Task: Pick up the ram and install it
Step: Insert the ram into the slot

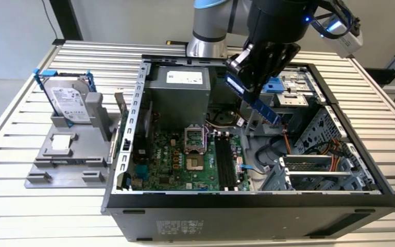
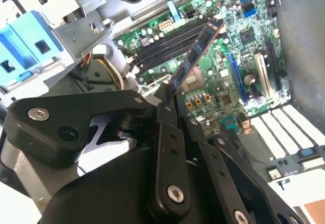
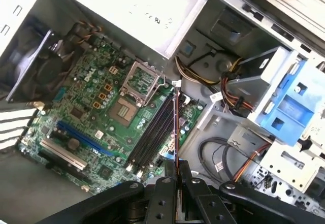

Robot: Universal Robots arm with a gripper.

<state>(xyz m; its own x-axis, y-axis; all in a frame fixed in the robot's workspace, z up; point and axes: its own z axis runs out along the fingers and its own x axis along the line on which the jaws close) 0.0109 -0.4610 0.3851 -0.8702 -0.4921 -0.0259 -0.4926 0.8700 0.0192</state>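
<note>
Jaws pinch the ram [image 1: 261, 106] near its middle, holding it tilted above the memory slots [image 1: 223, 159]: picked up, not yet installed.

the ram [image 1: 258, 104], a thin dark blue stick, hangs tilted above the open case [image 1: 252, 199], clamped near its middle.

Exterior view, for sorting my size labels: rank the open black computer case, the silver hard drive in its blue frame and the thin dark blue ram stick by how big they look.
1. open black computer case
2. silver hard drive
3. thin dark blue ram stick, middle partly hidden
</note>
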